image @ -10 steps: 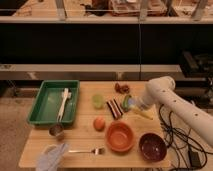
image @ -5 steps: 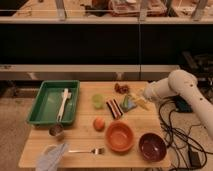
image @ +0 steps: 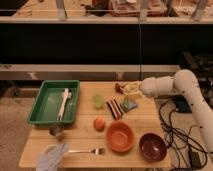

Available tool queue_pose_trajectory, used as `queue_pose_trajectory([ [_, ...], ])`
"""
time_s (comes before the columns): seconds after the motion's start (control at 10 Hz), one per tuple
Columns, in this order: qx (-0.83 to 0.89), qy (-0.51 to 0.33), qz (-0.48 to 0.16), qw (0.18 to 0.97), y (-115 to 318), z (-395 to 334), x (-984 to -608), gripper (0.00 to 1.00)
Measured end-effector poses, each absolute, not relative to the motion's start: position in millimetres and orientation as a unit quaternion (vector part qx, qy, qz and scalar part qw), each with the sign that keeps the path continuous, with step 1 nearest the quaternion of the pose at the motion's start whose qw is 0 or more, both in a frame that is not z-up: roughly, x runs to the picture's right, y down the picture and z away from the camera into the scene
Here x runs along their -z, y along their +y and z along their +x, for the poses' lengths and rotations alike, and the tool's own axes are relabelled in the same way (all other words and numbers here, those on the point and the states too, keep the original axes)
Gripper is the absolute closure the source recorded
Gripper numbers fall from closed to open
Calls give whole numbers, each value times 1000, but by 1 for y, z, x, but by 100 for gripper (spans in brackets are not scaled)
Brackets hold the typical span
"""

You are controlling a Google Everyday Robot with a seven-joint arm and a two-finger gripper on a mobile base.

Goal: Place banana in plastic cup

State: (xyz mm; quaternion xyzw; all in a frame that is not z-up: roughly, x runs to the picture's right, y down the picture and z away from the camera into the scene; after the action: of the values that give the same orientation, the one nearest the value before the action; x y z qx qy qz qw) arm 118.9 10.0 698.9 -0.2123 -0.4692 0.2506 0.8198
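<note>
Hand (image: 131, 90), far right, pinched on banana (image: 127, 91); we fear the long fruit may snag the small plastic cup (image: 98, 101), to its near left, and topple it.

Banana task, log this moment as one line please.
step: carry | gripper: fingers shut on banana, right of plastic cup, apart from it | banana: not yet in plastic cup
</note>
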Motion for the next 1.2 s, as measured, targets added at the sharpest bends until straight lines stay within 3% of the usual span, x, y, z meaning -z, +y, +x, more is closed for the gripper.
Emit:
queue_pose_trajectory([
  [0.7,-251,-469,-214,819,10,119,-700,100],
  [1.2,-229,-480,-231,815,-2,43,-733,100],
])
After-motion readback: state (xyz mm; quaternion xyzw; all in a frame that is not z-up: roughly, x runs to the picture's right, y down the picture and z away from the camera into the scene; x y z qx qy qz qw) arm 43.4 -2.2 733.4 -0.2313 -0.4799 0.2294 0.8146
